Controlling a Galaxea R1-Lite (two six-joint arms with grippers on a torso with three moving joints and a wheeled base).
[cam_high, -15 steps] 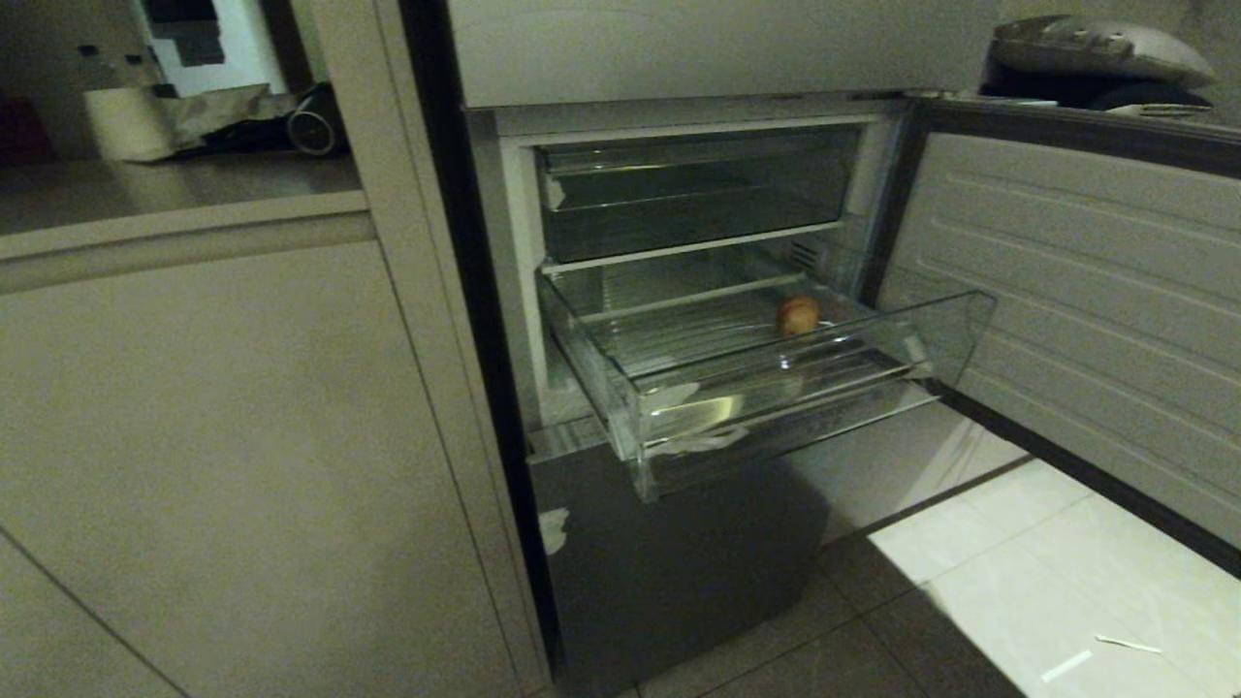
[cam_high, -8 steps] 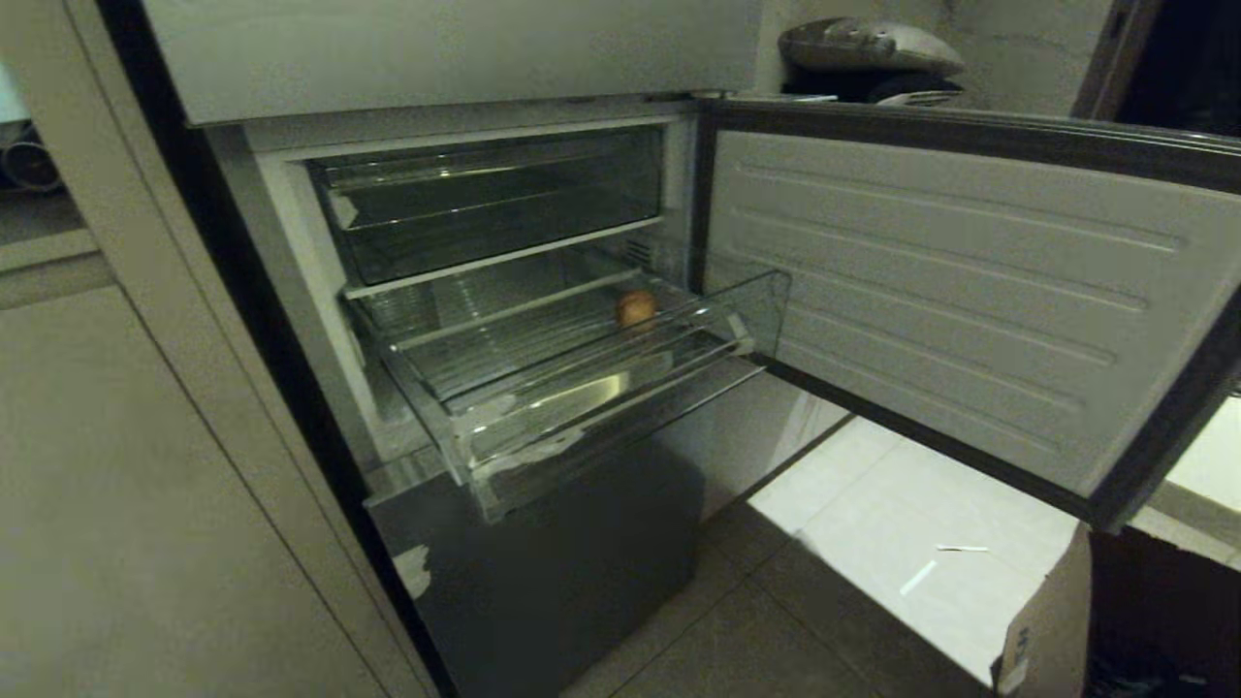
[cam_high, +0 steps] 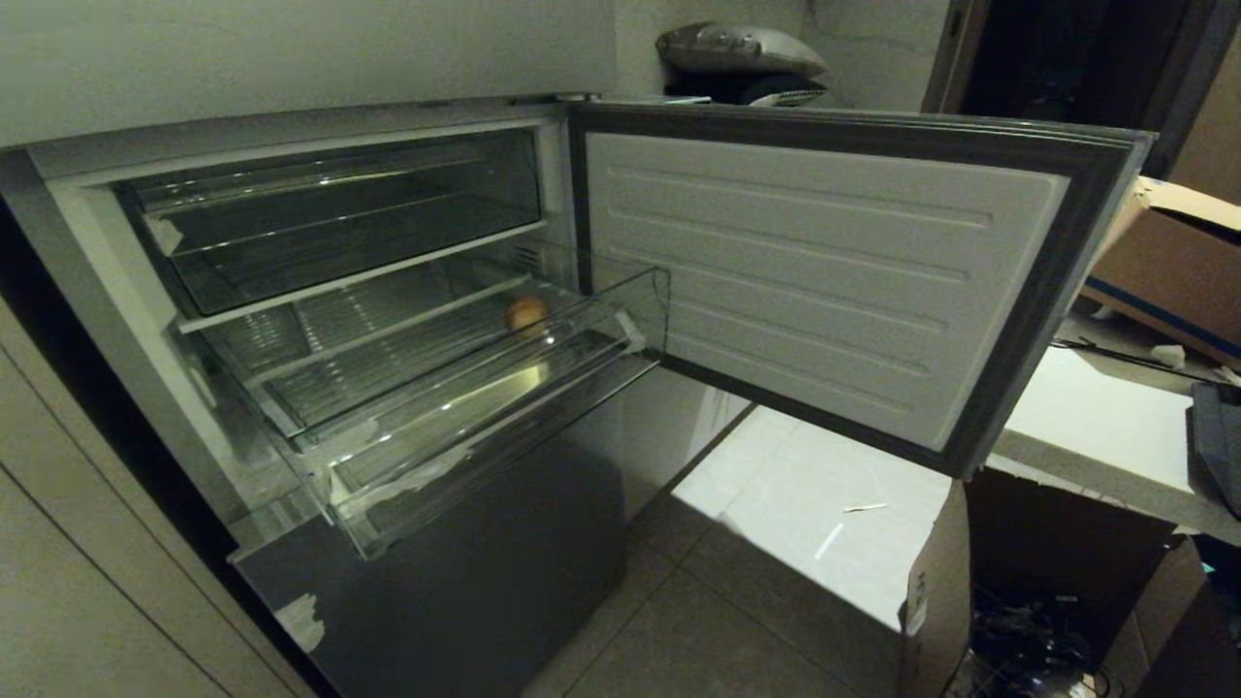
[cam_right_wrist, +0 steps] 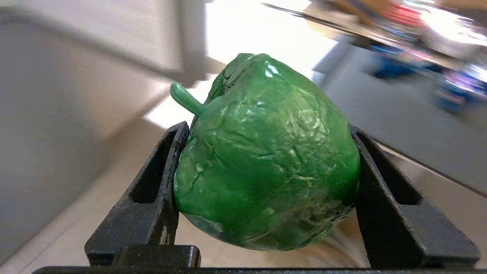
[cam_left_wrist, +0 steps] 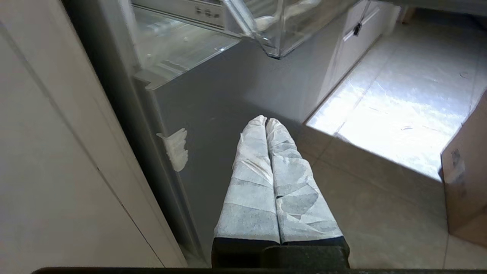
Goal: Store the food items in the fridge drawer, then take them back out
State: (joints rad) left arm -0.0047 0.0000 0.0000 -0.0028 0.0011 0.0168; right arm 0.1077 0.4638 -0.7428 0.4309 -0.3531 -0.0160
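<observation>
Clamped between the black fingers of the right claw (cam_right_wrist: 262, 190) is a glossy green pepper (cam_right_wrist: 266, 160), its stem jutting out to one side, with a blurred floor behind it. Left claw (cam_left_wrist: 266, 123) hangs with its wrapped fingers pressed together, empty, before the grey lower door panel (cam_left_wrist: 228, 99). Farther off, the fridge drawer (cam_high: 504, 388) stands pulled out, the potato-like lump (cam_high: 525, 313) resting on its ribbed floor toward the back right, beside the open fridge door (cam_high: 824, 271).

Blurred clutter (cam_right_wrist: 449, 57) behind the green pepper (cam_right_wrist: 266, 160)
</observation>
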